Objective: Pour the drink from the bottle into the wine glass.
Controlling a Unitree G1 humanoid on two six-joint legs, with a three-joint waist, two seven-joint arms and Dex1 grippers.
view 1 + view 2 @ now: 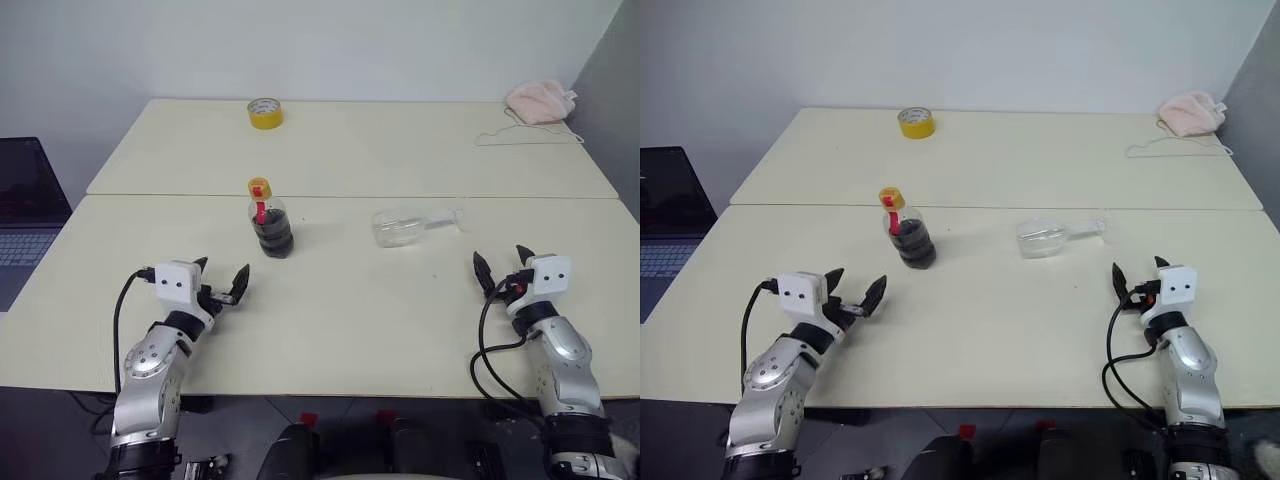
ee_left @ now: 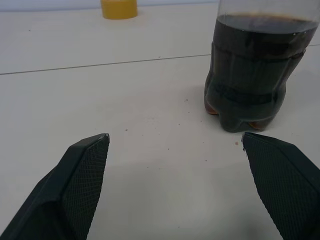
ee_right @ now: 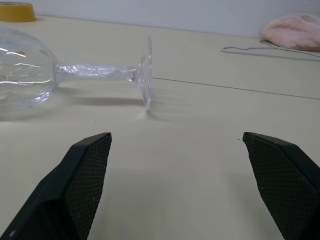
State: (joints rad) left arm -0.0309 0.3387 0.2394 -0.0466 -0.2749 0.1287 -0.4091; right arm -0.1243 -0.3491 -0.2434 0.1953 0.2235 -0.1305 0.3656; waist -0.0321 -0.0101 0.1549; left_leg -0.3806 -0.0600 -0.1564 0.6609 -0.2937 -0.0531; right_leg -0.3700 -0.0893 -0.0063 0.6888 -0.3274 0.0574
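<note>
the small clear plastic bottle point(image 1: 270, 222) with a yellow cap and red label strip stands upright on the cream surface point(image 1: 350, 310), ahead of the left gripper point(image 1: 222, 283) and a little toward the right one, apart from it. the dark, nearly black drink point(image 2: 252, 82) fills its ribbed lower body. the clear stemmed wine glass point(image 1: 410, 224) lies on its side ahead of the right gripper point(image 1: 503, 268), offset toward the left one, its round foot nearer the right jaws; it is empty. both sets of black jaws stand wide apart, holding nothing. far beyond the left jaws sits a yellow tape roll point(image 1: 265, 113); far beyond the right jaws, a pink cloth point(image 1: 541, 101).
</note>
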